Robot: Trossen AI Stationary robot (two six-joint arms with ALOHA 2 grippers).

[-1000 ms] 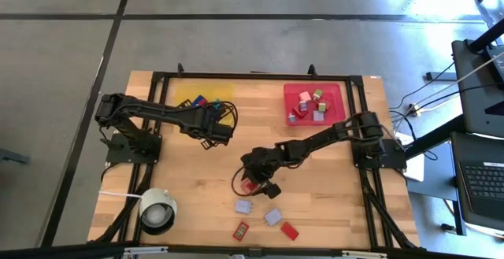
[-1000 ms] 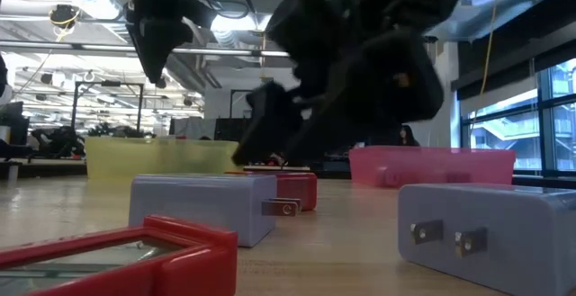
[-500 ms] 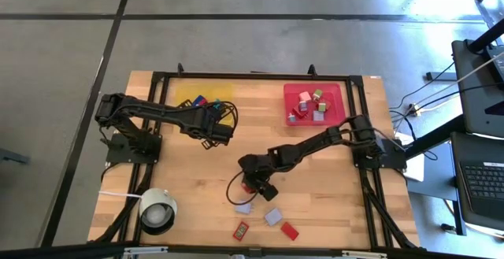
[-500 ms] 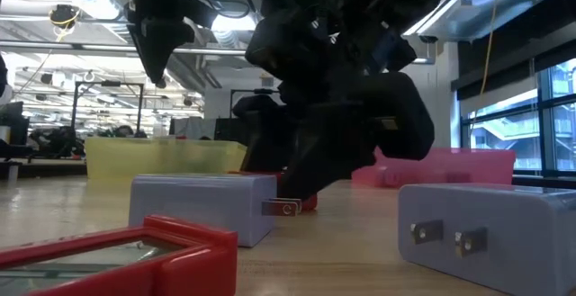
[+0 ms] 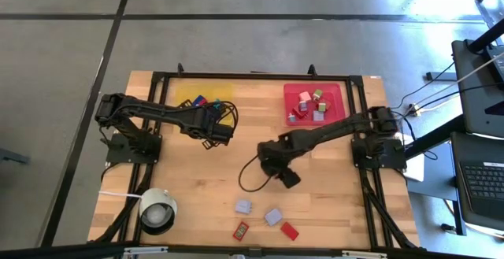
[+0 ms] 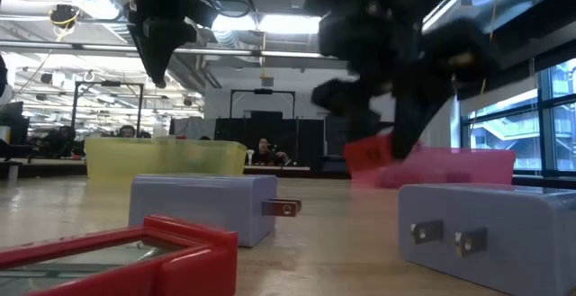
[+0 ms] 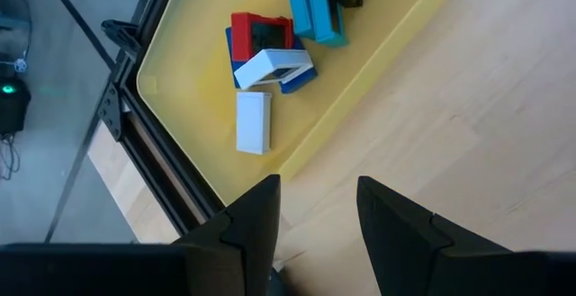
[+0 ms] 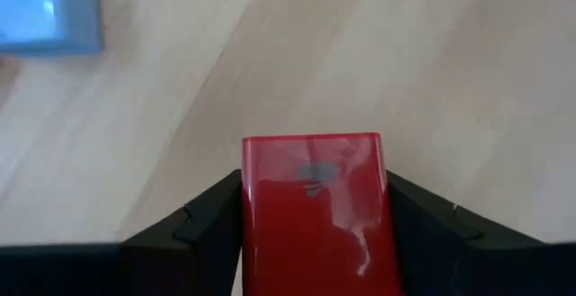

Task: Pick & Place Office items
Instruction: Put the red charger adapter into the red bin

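Note:
My right gripper (image 5: 272,167) hangs over the middle of the table, shut on a small red block (image 8: 313,208). That block also shows in the low view (image 6: 371,155), above the wood. My left gripper (image 5: 224,130) waits open, with nothing between its fingers (image 7: 256,219), at the near left corner of the yellow tray (image 5: 183,100). The tray holds several blocks: red, blue, white and teal (image 7: 270,58). Two lilac blocks (image 5: 242,206) (image 5: 273,216) and two red ones (image 5: 241,231) (image 5: 290,231) lie flat on the wood near the front edge. My right gripper pinches the red block by its two long sides (image 8: 254,215) between its two fingers (image 8: 207,219). The block's end sticks out past the fingertips. The block is lifted clear of the table and hangs tilted in the low view.
The red tray (image 5: 340,94) with several blocks stands at the far right. A white cylinder (image 5: 157,210) sits at the near left corner. A dark cable (image 5: 250,182) loops below my right gripper. A pale blue block (image 8: 45,13) lies under the right wrist.
My right gripper has shut on the red block that lay on the wood. It has lifted the block clear and carried it up and toward the table's far right. The lilac and red blocks near the front edge have stayed where they were.

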